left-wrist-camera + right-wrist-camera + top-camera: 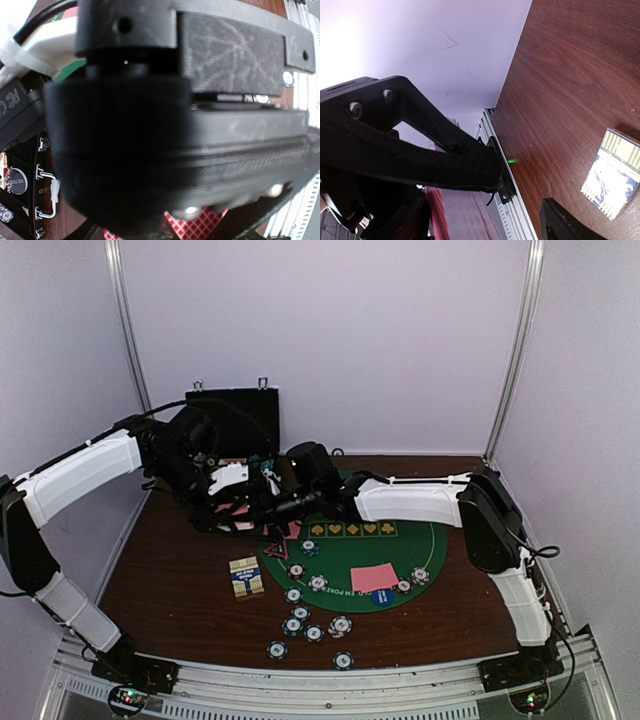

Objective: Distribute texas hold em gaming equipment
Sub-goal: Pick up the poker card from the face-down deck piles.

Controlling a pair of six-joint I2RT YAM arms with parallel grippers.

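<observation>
Both grippers meet at the left edge of the green felt mat (pixel 400 550), in front of the open black case (pixel 235 415). My left gripper (pixel 236 498) holds pink-backed cards (pixel 240 509). In the left wrist view its jaws are hidden behind my right gripper's black body (pixel 150 125), and red-checked cards (pixel 200 225) show below. My right gripper (pixel 527 197) has its fingers apart with nothing between the tips. A red card edge (pixel 432 212) shows beside its upper finger (pixel 420 155). Several striped chips (pixel 300 612) lie near the mat's front left. A pink card (pixel 375 577) and a blue disc (pixel 381 597) lie on the mat.
A blue and yellow card box (pixel 246 576) lies on the brown table left of the mat; it also shows in the right wrist view (pixel 615 175). The case holds more chips (pixel 15 180). The table's metal rail (pixel 507 210) runs along its front edge.
</observation>
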